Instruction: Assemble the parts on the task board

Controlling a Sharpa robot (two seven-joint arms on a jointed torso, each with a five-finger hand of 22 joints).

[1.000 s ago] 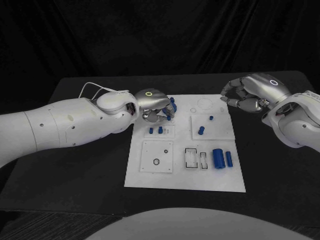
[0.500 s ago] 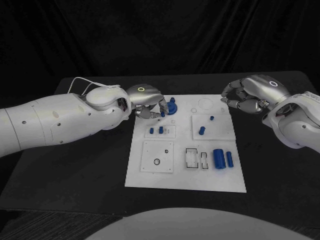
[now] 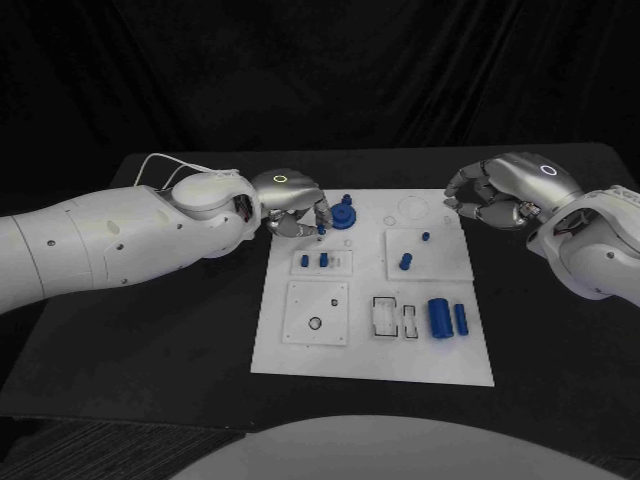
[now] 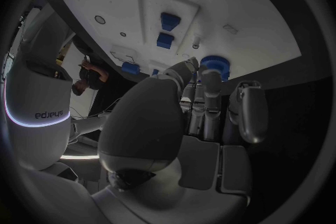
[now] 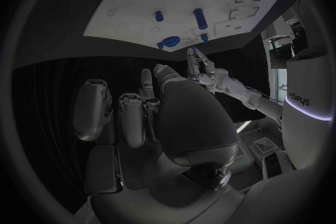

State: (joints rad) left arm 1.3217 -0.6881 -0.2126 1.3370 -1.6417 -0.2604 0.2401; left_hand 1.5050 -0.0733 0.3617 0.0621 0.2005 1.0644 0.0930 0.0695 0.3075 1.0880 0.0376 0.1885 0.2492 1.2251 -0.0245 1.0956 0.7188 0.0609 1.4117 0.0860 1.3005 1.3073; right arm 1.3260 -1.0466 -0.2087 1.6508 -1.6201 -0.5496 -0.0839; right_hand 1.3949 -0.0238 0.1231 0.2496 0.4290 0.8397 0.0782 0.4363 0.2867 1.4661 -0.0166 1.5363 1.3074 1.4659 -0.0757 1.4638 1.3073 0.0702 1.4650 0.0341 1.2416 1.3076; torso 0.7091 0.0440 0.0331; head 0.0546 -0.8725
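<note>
Black cloth hangs behind a black counter [image 3: 147,330], and the white task board [image 3: 371,355] lies in the middle of it, the landmark for everything else.

At the board's far left corner stands a blue round part [image 3: 346,212] with a ridged cap. The left robot hand [image 3: 294,208] is just beside it, fingers curled downward close against the part; the fingertips [image 4: 209,79] hold a small blue peg. The right robot hand [image 3: 490,190] hovers off the board's far right corner with its fingers curled inward around nothing (an idle fist, by the look of it).

On the board, 2 small blue pegs [image 3: 313,261] stand in the plate just nearer than the round part. Toward the far right, 1 short peg [image 3: 423,237] and 1 taller peg [image 3: 404,263] stand upright in their own plate. Near the board's right edge, 2 blue cylinders [image 3: 446,317] lie on their sides next to outlined rectangular slots [image 3: 394,317] that look unfilled. A square plate on the board's near left side shows a small ring and holes with nothing blue in them.

My reading: the small pegs seem seated and the peg in the left hand is being worked on now, while the 2 cylinders and the open slots remain, so the job looks roughly half finished.
</note>
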